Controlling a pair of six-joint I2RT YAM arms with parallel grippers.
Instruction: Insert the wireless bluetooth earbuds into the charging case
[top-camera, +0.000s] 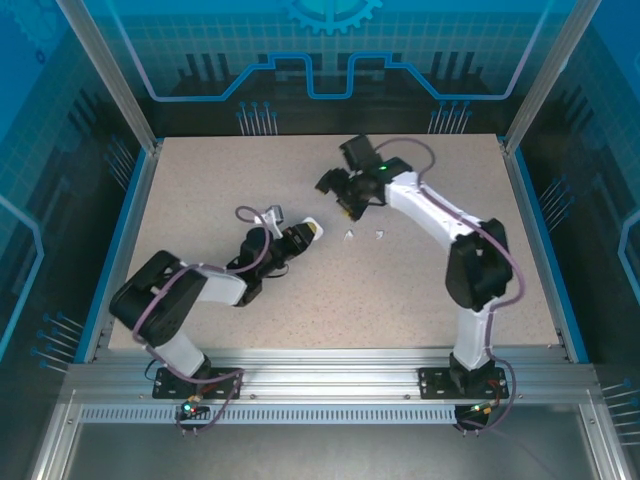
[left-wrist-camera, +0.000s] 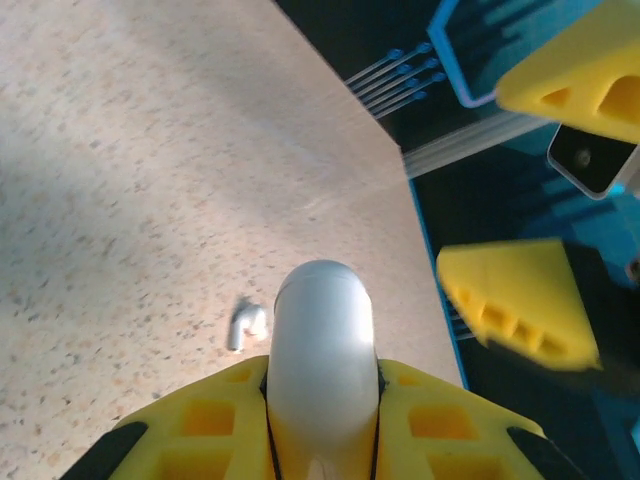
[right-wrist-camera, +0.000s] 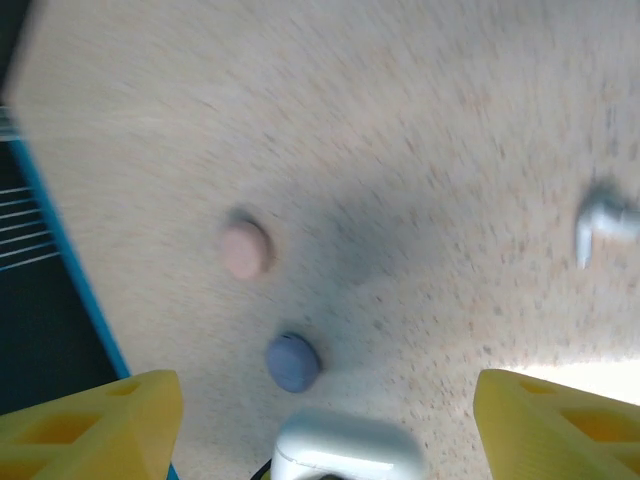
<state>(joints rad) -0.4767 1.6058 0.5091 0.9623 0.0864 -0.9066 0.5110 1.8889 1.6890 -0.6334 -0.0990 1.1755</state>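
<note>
The left claw (top-camera: 298, 238) is closed on a white charging case (left-wrist-camera: 320, 350); the case is gripped between the yellow fingers (left-wrist-camera: 205, 415) and its rounded end is pushed out ahead of them. In the left wrist view one white earbud (left-wrist-camera: 245, 325) is seen lying on the speckled surface (left-wrist-camera: 120, 150), just left of the case and apart from it. From above, a nearer white earbud (top-camera: 349, 235) and a farther white earbud (top-camera: 380, 235) are seen side by side on the surface, just right of the left claw and on the near side of the right claw (top-camera: 345, 205). The right claw is held open, with its yellow fingers (right-wrist-camera: 95, 425) spread wide. Ahead of it lie a pinkish piece (right-wrist-camera: 244, 248) and a bluish-purple piece (right-wrist-camera: 292, 362), apart from each other and too blurred to be told as bud or case; a blurred white earbud (right-wrist-camera: 600, 225) is seen off to their right.
</note>
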